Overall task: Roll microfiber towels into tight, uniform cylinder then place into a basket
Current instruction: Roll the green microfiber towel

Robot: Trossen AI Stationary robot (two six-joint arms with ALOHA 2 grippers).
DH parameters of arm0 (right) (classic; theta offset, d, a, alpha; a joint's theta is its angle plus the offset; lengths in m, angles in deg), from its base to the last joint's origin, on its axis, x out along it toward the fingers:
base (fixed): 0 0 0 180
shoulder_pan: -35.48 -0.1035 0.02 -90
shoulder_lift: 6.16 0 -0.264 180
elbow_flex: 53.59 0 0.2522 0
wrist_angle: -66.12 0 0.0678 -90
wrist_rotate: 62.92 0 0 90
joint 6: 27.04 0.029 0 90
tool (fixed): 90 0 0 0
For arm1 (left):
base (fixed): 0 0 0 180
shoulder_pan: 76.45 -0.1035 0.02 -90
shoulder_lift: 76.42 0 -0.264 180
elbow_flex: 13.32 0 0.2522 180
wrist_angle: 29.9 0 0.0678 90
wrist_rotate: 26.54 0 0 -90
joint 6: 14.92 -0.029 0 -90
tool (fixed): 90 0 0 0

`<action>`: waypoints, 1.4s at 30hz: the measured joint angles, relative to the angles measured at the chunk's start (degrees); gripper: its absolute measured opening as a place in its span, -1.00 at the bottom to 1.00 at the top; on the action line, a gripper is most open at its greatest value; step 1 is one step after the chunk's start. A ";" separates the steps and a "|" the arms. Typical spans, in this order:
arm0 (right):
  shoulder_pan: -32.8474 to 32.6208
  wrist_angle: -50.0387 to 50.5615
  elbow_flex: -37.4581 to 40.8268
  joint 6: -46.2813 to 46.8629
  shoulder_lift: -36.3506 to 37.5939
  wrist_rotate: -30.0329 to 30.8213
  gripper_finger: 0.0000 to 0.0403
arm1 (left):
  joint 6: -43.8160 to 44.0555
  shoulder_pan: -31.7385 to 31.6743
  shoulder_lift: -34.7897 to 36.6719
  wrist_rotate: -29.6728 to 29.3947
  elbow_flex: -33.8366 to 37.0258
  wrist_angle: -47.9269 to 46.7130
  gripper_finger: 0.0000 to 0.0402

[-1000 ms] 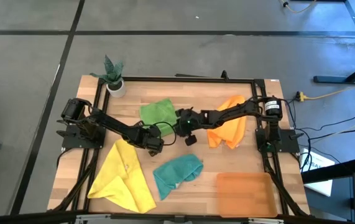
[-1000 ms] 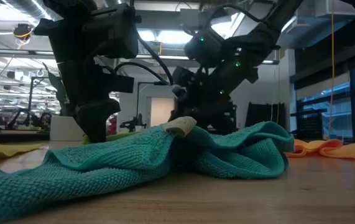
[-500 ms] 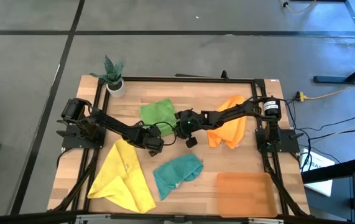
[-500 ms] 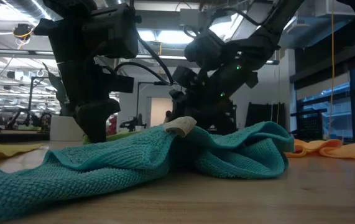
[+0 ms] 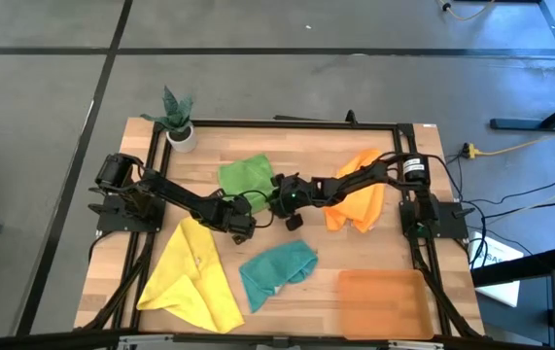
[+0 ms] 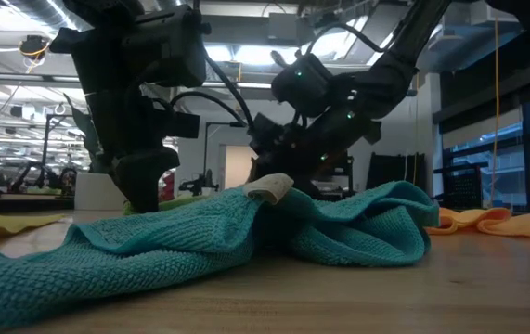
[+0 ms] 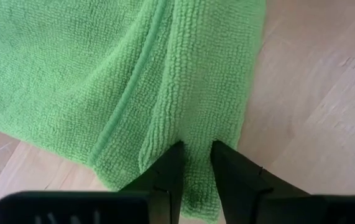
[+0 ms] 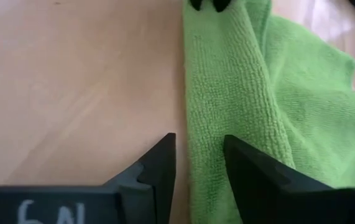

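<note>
Green towel point(image 5: 246, 176): left pincer point(image 7: 194, 163) straddling near corner, right pincer point(image 8: 199, 163) straddling opposite edge, fingers apart; long fold runs between them.

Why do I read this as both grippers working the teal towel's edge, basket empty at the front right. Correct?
Wrong towel. Both wrist views show the left gripper and right gripper at the green towel; the teal towel lies apart, nearer the front. The basket is indeed empty at the front right in the high view.
</note>
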 joint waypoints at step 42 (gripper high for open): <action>0.22 18.89 -9.78 8.33 -1.12 3.49 -0.99 | -5.22 4.85 8.55 1.07 0.13 -2.25 -0.60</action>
